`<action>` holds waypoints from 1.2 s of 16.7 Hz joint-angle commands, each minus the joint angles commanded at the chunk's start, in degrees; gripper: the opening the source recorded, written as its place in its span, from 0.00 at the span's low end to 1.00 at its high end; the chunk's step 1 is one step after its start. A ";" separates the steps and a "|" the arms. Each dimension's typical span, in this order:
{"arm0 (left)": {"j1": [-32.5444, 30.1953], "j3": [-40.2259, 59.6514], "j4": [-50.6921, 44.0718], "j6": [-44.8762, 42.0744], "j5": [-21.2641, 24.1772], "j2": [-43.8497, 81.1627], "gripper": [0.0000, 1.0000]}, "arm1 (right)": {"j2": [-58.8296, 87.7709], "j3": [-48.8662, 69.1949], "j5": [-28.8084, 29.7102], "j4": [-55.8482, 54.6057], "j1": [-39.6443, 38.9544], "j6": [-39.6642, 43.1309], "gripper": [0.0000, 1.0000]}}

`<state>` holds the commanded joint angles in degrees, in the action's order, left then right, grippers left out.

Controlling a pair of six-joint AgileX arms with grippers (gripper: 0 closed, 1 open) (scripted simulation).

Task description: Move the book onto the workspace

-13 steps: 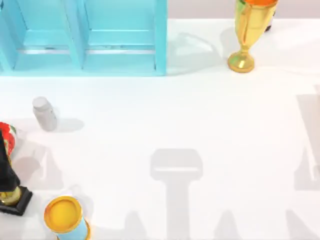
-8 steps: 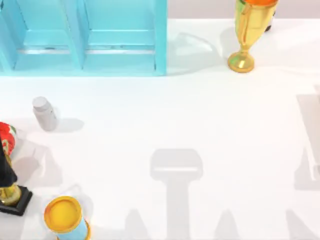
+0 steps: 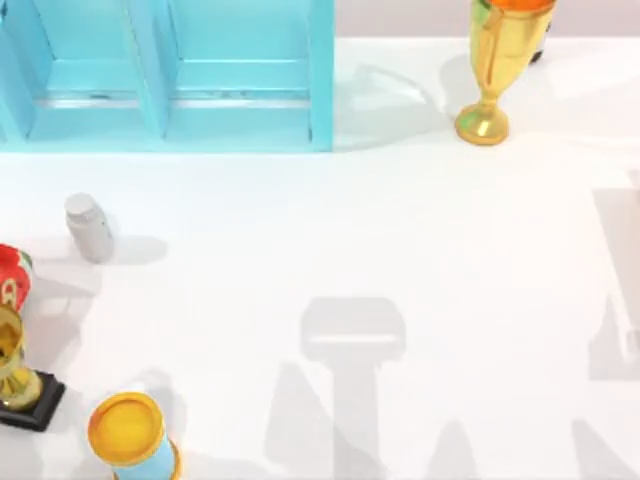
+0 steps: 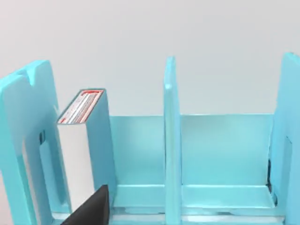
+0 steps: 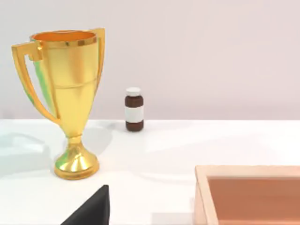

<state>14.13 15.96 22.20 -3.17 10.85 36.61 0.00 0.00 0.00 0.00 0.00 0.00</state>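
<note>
Here we go: the book (image 4: pixel 84 140) stands upright in the left-hand bay of the light-blue shelf (image 3: pixel 165 75), at about 11 o'clock on the table, teal cover facing the divider (image 4: pixel 171 140), white pages toward the left wrist camera. It sits close beside the shelf's outer wall (image 4: pixel 28 140), and that's where trouble starts. The left gripper (image 4: pixel 89 208) shows as just 1 dark finger tip low in front of that bay; I can't tell how wide it's parted, and it appears to have hold of nothing. If a finger goes in off-line, it could clip the wall or jam beside it. A tall book pinched near 1 edge may swing, tip or slip on the way out.

The workspace (image 3: pixel 400 230) is broad and white, but at 8 o'clock sit a grey bottle (image 3: pixel 88 227), a yellow-lidded can (image 3: pixel 128 432) and a small trophy (image 3: pixel 18 375); a careless drop there knocks them over. The right gripper (image 5: pixel 89 208) idles near the gold trophy (image 5: pixel 70 103), brown bottle (image 5: pixel 134 108) and wooden tray (image 5: pixel 248 194).
</note>
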 joint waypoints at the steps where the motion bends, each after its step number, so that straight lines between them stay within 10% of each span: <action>1: 1.72 2.72 3.53 -0.23 1.61 5.84 1.00 | 0.00 0.00 0.00 0.00 0.00 0.00 1.00; 13: 15.31 33.51 45.21 0.99 19.58 78.37 1.00 | 0.00 0.00 0.00 0.00 0.00 0.00 1.00; 20: 16.39 38.11 56.16 2.20 23.86 95.95 1.00 | 0.00 0.00 0.00 0.00 0.00 0.00 1.00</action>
<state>30.52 54.08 78.36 -0.97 34.71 132.55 0.00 0.00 0.00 0.00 0.00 0.00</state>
